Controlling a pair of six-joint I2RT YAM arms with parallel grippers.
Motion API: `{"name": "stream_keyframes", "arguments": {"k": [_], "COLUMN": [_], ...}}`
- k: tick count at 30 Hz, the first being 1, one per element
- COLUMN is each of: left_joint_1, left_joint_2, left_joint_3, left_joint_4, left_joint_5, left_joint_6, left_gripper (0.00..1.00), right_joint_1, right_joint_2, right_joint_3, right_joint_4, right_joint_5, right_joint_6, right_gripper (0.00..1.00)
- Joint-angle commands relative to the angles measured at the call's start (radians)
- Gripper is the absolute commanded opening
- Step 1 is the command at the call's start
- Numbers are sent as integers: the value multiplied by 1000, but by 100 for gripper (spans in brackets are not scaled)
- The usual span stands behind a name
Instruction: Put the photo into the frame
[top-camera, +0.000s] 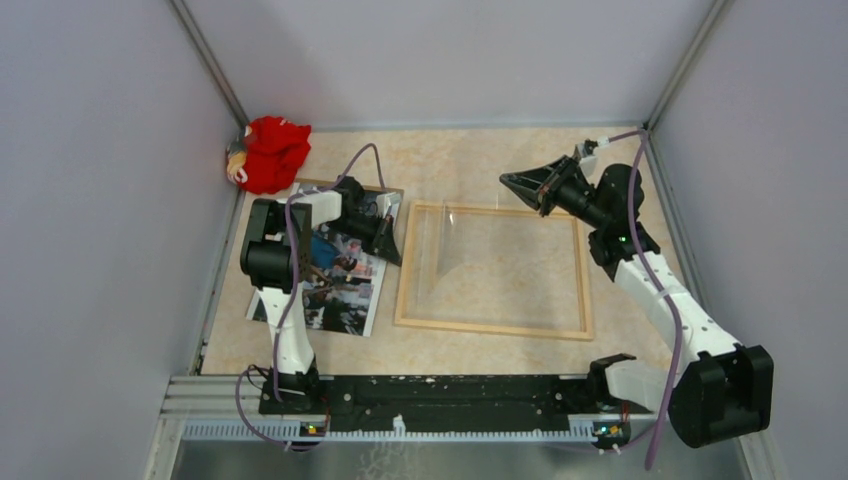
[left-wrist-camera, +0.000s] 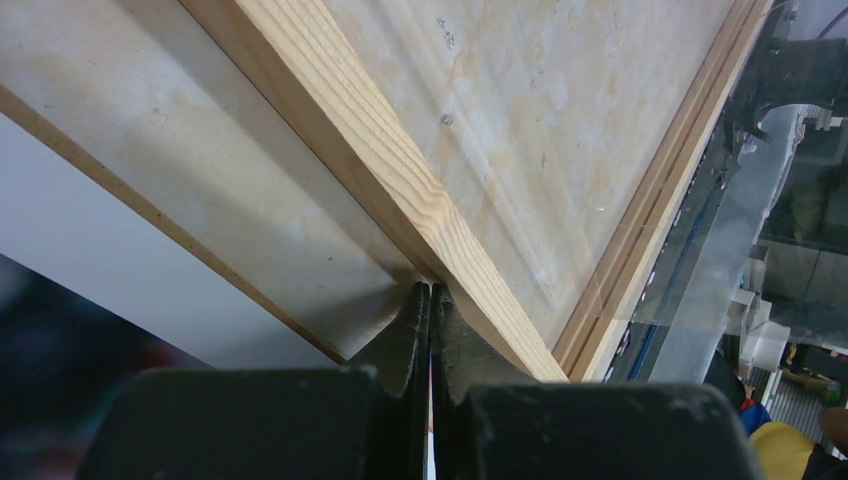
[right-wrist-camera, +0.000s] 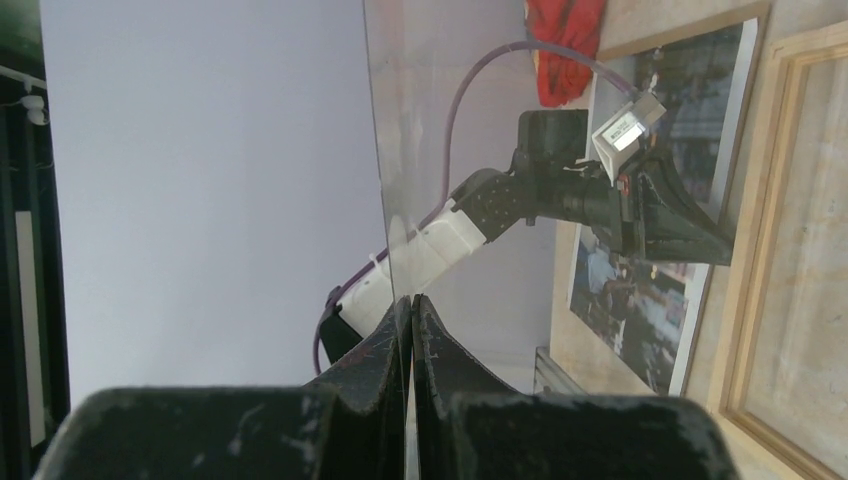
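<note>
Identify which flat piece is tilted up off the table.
The clear pane, pinched by the right gripper; the photo and frame lie flat.

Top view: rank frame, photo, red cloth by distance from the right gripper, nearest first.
1. frame: table centre, its far rail right by the right gripper.
2. photo: left of the frame, under the left arm.
3. red cloth: far-left corner.

A red stuffed toy (top-camera: 272, 152) lies in the far-left corner, just beside a brown backing board (left-wrist-camera: 180, 130).
</note>
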Motion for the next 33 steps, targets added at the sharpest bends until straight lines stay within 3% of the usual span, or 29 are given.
{"name": "stream_keyframes", "arguments": {"k": [1,16,33], "left_joint_1": [3,3,3], "left_joint_2": [-51,-57,-56], "left_joint_3": [-24,-47,-53], "left_joint_4": [29,45,46], "left_joint_5": [13,11,11], "left_joint_6": [9,6,6], "left_gripper": [0,0,0], "right_joint_1": [14,15,20], "right_joint_2": [7,61,47], "right_joint_3": [2,9,0], "right_joint_4": [78,134,72], "right_joint_5": [-11,-25,46], "right_joint_6": [21,36,20], "right_gripper": [0,0,0]}}
